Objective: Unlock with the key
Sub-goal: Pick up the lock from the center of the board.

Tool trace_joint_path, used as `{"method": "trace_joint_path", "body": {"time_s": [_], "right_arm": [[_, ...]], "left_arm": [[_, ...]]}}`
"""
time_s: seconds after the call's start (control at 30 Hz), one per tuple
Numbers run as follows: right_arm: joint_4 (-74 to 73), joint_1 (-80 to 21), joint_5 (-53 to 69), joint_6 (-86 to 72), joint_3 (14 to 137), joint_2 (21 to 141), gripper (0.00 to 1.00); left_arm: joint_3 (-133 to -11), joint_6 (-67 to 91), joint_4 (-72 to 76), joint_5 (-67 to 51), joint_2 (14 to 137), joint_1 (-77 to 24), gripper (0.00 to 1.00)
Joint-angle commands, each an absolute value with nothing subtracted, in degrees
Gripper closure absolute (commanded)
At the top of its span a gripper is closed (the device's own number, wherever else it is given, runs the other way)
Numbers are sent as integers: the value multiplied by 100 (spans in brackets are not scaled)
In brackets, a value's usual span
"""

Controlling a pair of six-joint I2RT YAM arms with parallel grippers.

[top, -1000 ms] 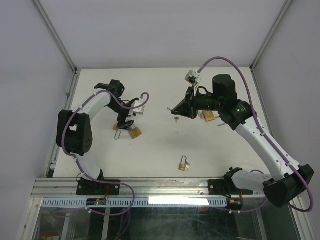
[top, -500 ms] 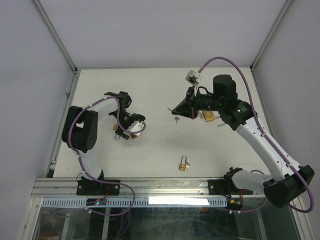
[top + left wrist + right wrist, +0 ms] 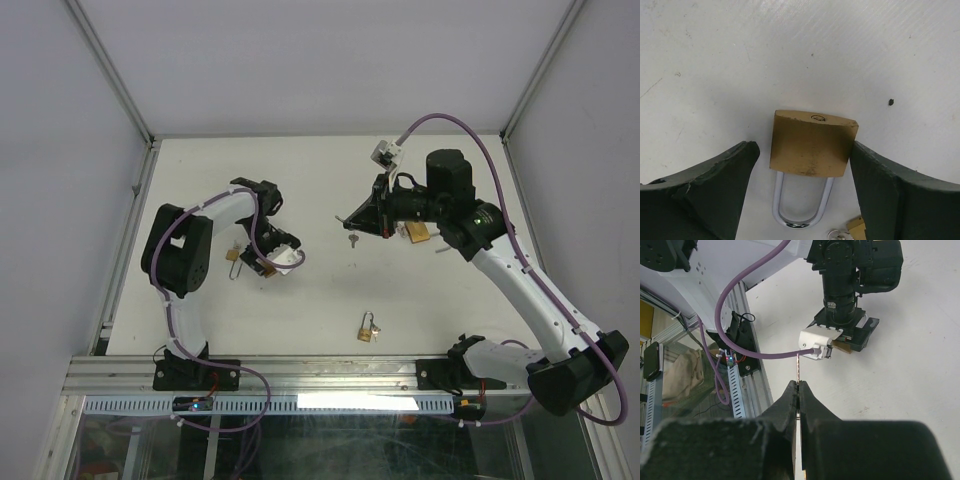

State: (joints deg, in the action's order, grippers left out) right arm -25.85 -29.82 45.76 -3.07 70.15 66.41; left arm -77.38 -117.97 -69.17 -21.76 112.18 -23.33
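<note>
Padlock (image 3: 813, 144): brass body, lying flat on the white tabletop (image 3: 320, 290), sitting at centre in the left wrist view. Keyhole face is pointing toward the top of that frame, steel shackle toward the bottom edge.

Left gripper (image 3: 804, 152) is straddling the lock body, jaws standing wide. The finger at frame right is sitting at the lock's edge (touching or only just beside, cannot tell); the finger at frame left is showing a clear strip of tabletop between itself and the brass. Lock is not clamped.

A small brass piece with a ring (image 3: 856, 227) is peeking in at the bottom edge, just beside the shackle.

Key (image 3: 798, 371): its thin blade is sticking out from the right gripper (image 3: 798, 386), jaws pinched tight on it, in mid-frame of the top view and well apart from the straddled lock.

Second padlock (image 3: 367, 330) is lying lower centre of the top view; a third (image 3: 417, 232) is showing under the right arm.
</note>
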Motion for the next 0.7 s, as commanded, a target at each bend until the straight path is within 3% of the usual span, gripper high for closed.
{"method": "trace_joint_path", "body": {"time_s": [0.0, 0.1, 0.2, 0.27, 0.3, 0.4, 0.67], "right_arm": [[-2428, -2956, 4576, -324, 7158, 6452, 100], [-2389, -2955, 4579, -325, 7161, 6426, 100], [-2384, -2955, 4570, -316, 7165, 6404, 100], [-2410, -2954, 4543, -321, 7152, 6406, 100], [-2435, -2957, 4513, -323, 7146, 6403, 100], [-2533, -2958, 4385, -361, 7116, 6414, 100], [-2957, -2778, 3850, -871, 7020, 6604, 100]], "left_arm": [[-7707, -12047, -6948, -1635, 11500, -2441, 23], [-7529, -12076, -6696, -1598, 11422, -2452, 28], [-7452, -12050, -6593, -1813, 11312, -2493, 43], [-7400, -12037, -6586, -1924, 11242, -2521, 58], [-7365, -12002, -6553, -1977, 11198, -2535, 73], [-7339, -11742, -6444, -2198, 11097, -2540, 100], [-6919, -10497, -5241, -3430, 10014, -2391, 100]]}}
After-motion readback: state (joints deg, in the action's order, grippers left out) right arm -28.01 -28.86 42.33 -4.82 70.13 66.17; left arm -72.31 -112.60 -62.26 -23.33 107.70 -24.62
